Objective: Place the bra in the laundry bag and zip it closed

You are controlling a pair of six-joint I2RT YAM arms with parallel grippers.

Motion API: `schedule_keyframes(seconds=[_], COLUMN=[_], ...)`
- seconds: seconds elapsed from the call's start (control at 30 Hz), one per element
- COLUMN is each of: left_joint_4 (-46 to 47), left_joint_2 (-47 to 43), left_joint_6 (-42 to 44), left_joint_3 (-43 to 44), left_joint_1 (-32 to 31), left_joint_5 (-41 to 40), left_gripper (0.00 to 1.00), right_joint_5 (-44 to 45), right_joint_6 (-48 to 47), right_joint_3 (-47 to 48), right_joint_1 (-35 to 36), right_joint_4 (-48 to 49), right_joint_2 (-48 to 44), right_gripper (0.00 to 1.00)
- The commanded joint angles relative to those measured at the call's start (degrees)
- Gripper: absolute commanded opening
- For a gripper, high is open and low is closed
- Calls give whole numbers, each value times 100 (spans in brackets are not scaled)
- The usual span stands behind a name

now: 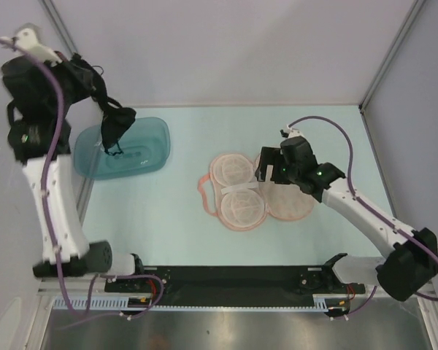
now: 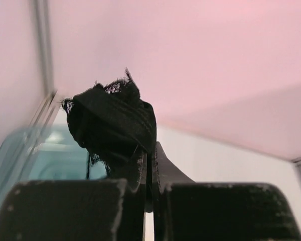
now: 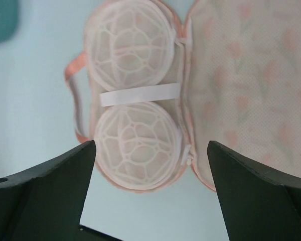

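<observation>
Black bra (image 1: 117,125) (image 1: 104,102) hung pinched in the left gripper, clear of the tub (image 1: 150,149); right gripper (image 1: 266,168) hovered released over the opened laundry bag (image 1: 239,205).

White tubular links on left arm (image 1: 55,211) and right arm (image 1: 365,215), black joint housings, purple cables (image 1: 55,109) looping along both, green light (image 1: 319,173) near right wrist, matte black wedge fingers (image 3: 45,196) on right gripper (image 3: 150,145)

Black bra (image 1: 117,124) dangles; peach laundry bag (image 1: 241,208) lies open.
</observation>
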Motion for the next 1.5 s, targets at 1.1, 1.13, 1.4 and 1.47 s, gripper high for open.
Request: schedule_keyframes(seconds=[1.1, 1.13, 1.4, 1.47], left_joint_4=[3080, 3045, 2597, 2517], left_joint_2=[-5114, -5219, -5457, -5527], left_joint_6=[-4216, -4260, -4375, -4419], left_joint_3=[-6773, -6878, -6879, -6888], left_joint_1=[-3863, -3864, -3864, -3855], left_joint_5=[1702, 1676, 1482, 1456], left_gripper=[0, 0, 0, 0], right_joint_5=[2706, 2235, 895, 675], right_joint_6=[-1122, -1244, -1509, -1509], right_joint_3=[-1983, -2150, -2546, -2634], right_joint_1=[5435, 5435, 5443, 5443], right_joint_4=[4043, 4229, 5407, 5496], right_joint_2=[-1030, -1030, -767, -644], right_gripper=[98, 98, 100, 100])
